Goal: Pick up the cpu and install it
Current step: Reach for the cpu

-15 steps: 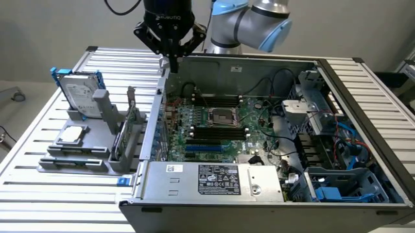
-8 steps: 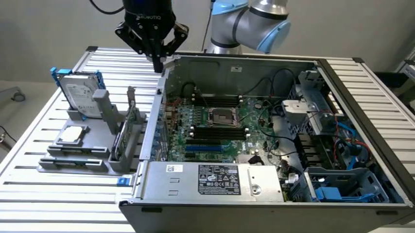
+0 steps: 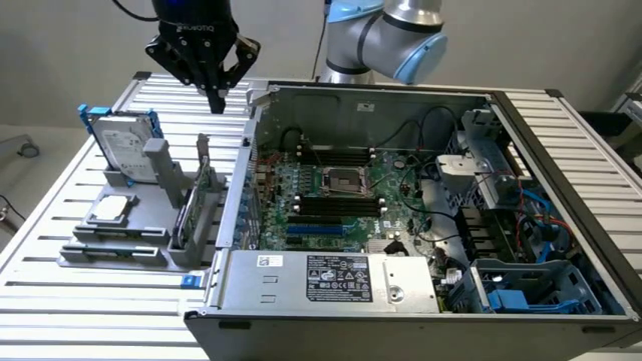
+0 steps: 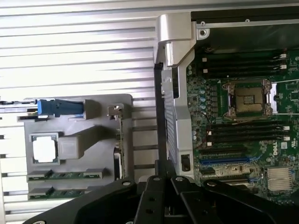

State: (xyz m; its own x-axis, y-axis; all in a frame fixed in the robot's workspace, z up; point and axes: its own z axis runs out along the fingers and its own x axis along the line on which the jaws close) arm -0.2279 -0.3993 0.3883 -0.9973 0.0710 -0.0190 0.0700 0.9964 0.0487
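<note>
The cpu point(image 3: 113, 209) lies flat, top up, in a grey holder point(image 3: 146, 230); the gripper point(image 3: 216, 103) hangs pressed together.

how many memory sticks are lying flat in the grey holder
2. The first memory stick lies just beside the cpu; the second memory stick lies alongside it at the grey holder's outer edge.

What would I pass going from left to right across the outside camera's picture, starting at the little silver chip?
cpu → gripper → processor socket → blue drive tray
</note>
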